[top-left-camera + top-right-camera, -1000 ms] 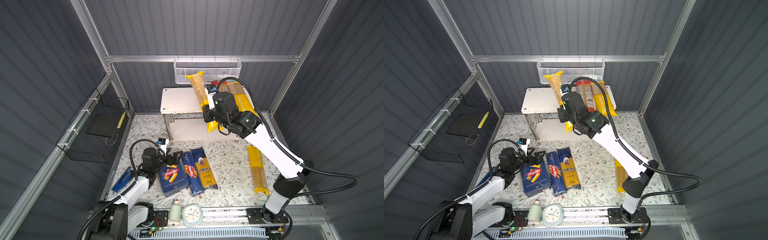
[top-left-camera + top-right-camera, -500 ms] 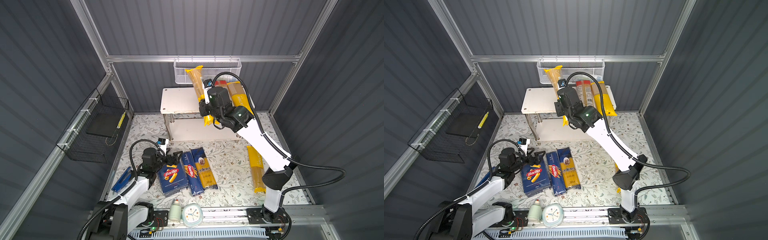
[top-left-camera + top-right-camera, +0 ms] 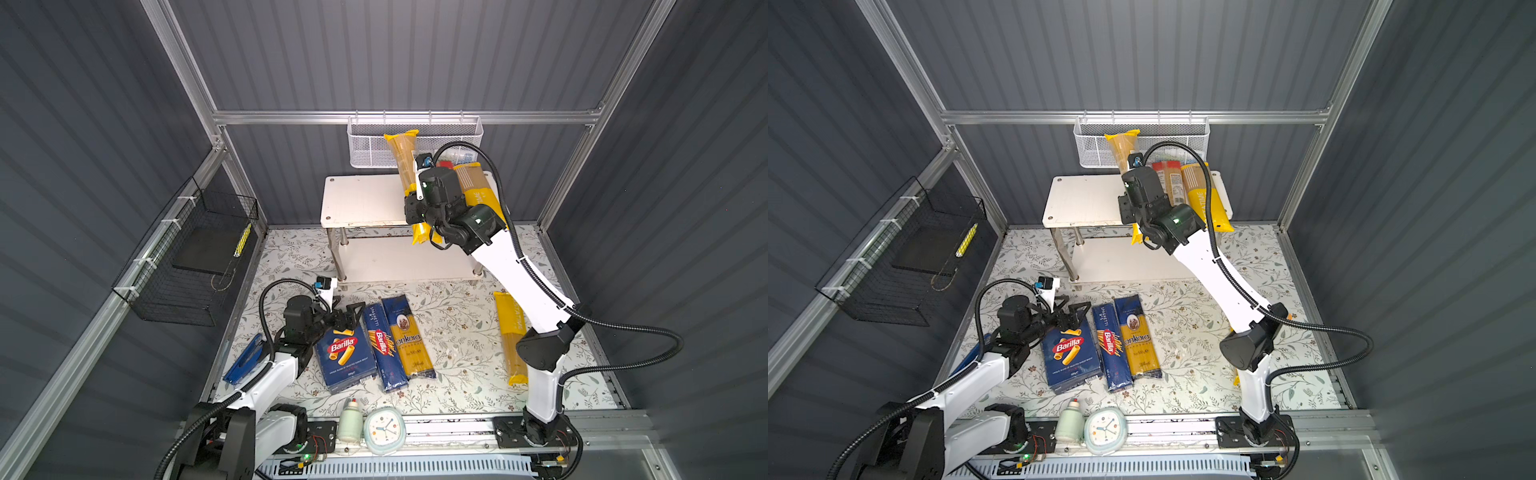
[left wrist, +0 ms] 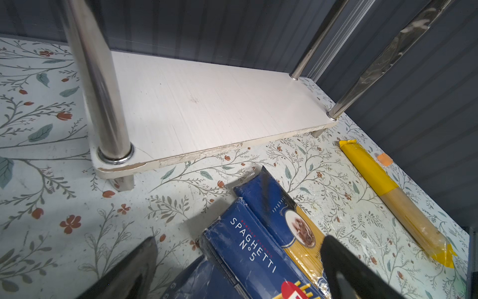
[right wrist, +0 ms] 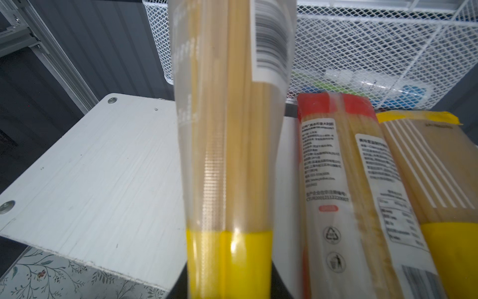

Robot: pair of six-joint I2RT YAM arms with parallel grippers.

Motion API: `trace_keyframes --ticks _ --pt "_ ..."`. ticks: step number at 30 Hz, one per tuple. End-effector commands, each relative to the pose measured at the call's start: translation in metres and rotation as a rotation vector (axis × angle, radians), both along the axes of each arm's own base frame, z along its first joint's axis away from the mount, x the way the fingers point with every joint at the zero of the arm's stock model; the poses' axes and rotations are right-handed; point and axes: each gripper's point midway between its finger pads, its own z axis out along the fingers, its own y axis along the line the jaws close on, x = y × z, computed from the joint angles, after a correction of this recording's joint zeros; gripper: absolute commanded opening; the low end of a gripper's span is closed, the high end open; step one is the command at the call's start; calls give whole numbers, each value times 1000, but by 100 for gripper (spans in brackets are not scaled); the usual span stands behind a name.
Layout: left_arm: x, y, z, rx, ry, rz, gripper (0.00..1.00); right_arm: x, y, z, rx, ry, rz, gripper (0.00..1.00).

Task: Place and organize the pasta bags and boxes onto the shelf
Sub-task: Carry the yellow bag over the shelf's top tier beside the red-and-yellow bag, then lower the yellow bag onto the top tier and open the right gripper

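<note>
Above the shelf (image 3: 361, 199) top: my right gripper (image 5: 229, 282) pinched the held yellow bag (image 3: 404, 160), tilted.
Right wrist view: label print on the red bag (image 5: 326, 168) and second yellow bag (image 5: 439, 168) lying on that top board.
Before the shelf: my left gripper (image 4: 239, 248) stood spread over the wide Barilla box (image 3: 345, 357) and spaghetti box (image 3: 384, 349) ends.
Half hidden: floor yellow bag (image 3: 509, 332), behind my right arm.
</note>
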Motion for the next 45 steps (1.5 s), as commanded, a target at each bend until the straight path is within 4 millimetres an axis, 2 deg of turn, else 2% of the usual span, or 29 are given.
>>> trace_keyframes --ticks 1,14,25,34,37,45 --pt "-4 -3 2 10 -18 -17 99 1 -9 69 169 -160 -21 2" --pt "-4 -3 4 7 -20 -18 99 18 -8 51 171 -137 -54 5" --pt "-4 -2 4 7 -22 -16 99 23 -9 45 185 -122 -70 9" --pt "-4 -3 4 6 -21 -16 99 27 -7 41 212 -115 -75 22" --pt "-5 -3 4 6 -21 -16 99 30 -4 39 222 -116 -70 34" --pt "-4 -2 4 9 -23 -12 99 33 -2 35 229 -110 -77 42"
